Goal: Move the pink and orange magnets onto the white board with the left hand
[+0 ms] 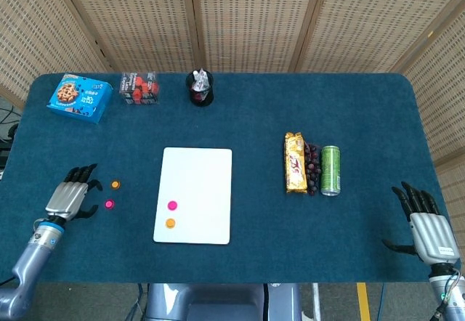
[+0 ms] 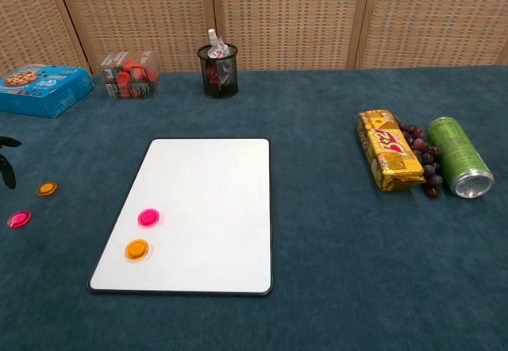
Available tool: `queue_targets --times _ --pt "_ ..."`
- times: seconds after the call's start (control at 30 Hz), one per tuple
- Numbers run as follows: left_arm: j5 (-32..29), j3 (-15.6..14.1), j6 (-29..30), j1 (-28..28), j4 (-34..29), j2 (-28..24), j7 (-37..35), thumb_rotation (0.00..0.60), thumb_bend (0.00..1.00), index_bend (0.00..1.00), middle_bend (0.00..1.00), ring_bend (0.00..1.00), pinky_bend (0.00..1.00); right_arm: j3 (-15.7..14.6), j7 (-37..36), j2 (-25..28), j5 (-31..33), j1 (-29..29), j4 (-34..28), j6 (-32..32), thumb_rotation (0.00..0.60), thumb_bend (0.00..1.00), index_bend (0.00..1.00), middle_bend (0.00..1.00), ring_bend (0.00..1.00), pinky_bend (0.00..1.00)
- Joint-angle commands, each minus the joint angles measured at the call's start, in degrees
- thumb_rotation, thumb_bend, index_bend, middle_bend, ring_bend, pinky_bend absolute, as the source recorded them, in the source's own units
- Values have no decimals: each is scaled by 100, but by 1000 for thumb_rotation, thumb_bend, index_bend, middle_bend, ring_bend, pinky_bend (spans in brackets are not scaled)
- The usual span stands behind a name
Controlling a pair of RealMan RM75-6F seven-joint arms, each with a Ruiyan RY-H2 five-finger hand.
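The white board (image 1: 205, 172) (image 2: 214, 184) lies flat on the blue table. A pink magnet (image 1: 172, 205) (image 2: 148, 217) and an orange magnet (image 1: 170, 223) (image 2: 136, 248) rest on its near left part. Two more lie on the cloth left of the board: an orange magnet (image 1: 115, 184) (image 2: 48, 188) and a pink magnet (image 1: 109, 204) (image 2: 18, 219). My left hand (image 1: 70, 198) hovers left of those, fingers spread, holding nothing; only its fingertips (image 2: 8, 160) show in the chest view. My right hand (image 1: 426, 223) hovers open at the near right corner.
A blue cookie box (image 1: 80, 97), a clear box of red items (image 1: 139, 88) and a black mesh cup (image 1: 200, 88) stand along the far edge. A gold snack bar (image 1: 294, 163), grapes (image 1: 312, 168) and a green can (image 1: 330, 170) lie right of the board.
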State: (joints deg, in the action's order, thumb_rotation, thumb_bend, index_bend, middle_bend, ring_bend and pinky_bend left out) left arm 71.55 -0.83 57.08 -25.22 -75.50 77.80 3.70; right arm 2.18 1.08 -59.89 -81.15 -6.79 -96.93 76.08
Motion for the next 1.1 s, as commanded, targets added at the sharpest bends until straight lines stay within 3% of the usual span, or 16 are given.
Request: queue_targets --times 0.03,0.83,1.1 --pt "68 -8 -21 11 40 69 -10 600 343 375 0 0 0 0 -8 3 2 -2 0 -5 600 105 49 0 0 0" --pt "-68 103 -242 65 382 487 218 600 343 393 0 0 0 -7 -81 19 -19 -5 12 -13 600 105 49 0 0 0" --pt "-42 125 -325 46 419 559 199 600 340 465 0 0 0 -9 -98 23 -19 -7 13 -21 600 105 49 0 0 0"
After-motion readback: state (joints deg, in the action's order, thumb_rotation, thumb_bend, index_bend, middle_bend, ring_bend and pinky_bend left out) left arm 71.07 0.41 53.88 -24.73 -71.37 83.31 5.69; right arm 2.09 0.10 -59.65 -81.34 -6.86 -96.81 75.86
